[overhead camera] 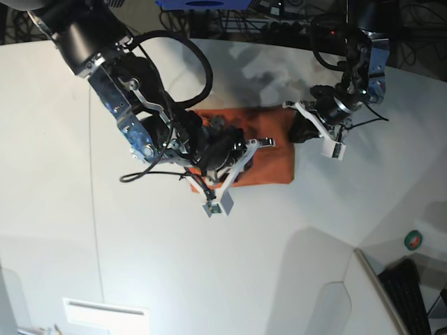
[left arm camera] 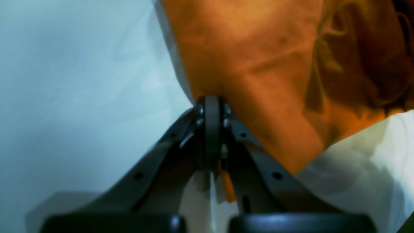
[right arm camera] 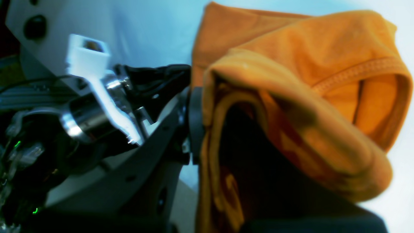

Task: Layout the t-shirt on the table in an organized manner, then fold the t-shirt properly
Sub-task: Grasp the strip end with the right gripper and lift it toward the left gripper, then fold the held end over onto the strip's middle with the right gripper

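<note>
The orange t-shirt lies bunched into a compact rectangle on the white table, between my two arms. My left gripper is at the shirt's right edge. In the left wrist view its fingers are pressed together on a pinch of the t-shirt. My right gripper is over the shirt's left part. In the right wrist view it is shut on a fold of the t-shirt, whose cloth hides one finger. A stitched hem shows at the right.
The left arm's wrist with its white mount sits close beside my right gripper. A thin dark seam runs down the table. A green tape roll and a keyboard lie past the table's lower right corner. A white label is near the bottom edge.
</note>
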Available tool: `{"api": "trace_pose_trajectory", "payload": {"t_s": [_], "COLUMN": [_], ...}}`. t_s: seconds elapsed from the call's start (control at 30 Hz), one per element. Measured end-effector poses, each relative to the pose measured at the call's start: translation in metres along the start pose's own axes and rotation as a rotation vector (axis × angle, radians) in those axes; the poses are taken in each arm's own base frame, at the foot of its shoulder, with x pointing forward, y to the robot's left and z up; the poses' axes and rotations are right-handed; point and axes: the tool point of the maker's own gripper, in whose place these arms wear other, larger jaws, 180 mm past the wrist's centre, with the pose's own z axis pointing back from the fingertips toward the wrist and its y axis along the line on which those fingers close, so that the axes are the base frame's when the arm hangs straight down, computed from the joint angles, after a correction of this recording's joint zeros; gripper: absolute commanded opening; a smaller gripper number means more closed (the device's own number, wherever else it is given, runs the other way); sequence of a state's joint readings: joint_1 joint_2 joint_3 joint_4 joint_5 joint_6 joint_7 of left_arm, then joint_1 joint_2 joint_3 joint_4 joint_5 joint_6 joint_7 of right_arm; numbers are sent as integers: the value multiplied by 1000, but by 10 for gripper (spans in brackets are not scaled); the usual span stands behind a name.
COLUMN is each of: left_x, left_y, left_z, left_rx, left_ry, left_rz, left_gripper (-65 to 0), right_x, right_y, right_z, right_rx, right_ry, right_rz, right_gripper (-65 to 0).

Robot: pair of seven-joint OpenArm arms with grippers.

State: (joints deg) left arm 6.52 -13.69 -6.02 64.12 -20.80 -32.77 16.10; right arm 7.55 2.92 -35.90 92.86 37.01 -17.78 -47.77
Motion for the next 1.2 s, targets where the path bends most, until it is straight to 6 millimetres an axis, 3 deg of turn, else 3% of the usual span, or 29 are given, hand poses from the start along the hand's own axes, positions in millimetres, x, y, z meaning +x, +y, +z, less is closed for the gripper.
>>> {"api": "trace_pose_trajectory", "payload": {"t_s": [0.13,0.27,0.37,0.47,0.53,0.67,1.0,1.1,1.2], "left_x": [0,1,0,0,0,-3,1,-12,-16], "left_y": [5,5,5,6,7,7,19,49,77], "left_z": [3,3,3,4,4,7,47,74,100], "left_rx": [9,9,8,10,13,12,44,141,230], "left_ry": [2,1,2,4,4,7,2,4,-5], "left_rz": [-5,-6,-4,-7,-7,-9,-104,-56,-23], "left_gripper": [-650,-650,-650,-650,-650,-650,-650,-650,-650], "right_x": [-4,-1,-19,-10,-3,-8,-7,-8,-9], "right_y": [-8,-16,14,33,26,3,1,1,1], "right_z": [-1,-3,-11,-18,-24,-38,-51,-51,-51], "right_rx": [-21,-115,-84,-89,-136,-206,-212,-212,-211], "right_ry": [13,-17,21,-14,-33,-38,-52,-51,-50], "right_rz": [3,124,218,245,273,287,283,283,281], "right_gripper": [-650,-650,-650,-650,-650,-650,-650,-452,-326]}}
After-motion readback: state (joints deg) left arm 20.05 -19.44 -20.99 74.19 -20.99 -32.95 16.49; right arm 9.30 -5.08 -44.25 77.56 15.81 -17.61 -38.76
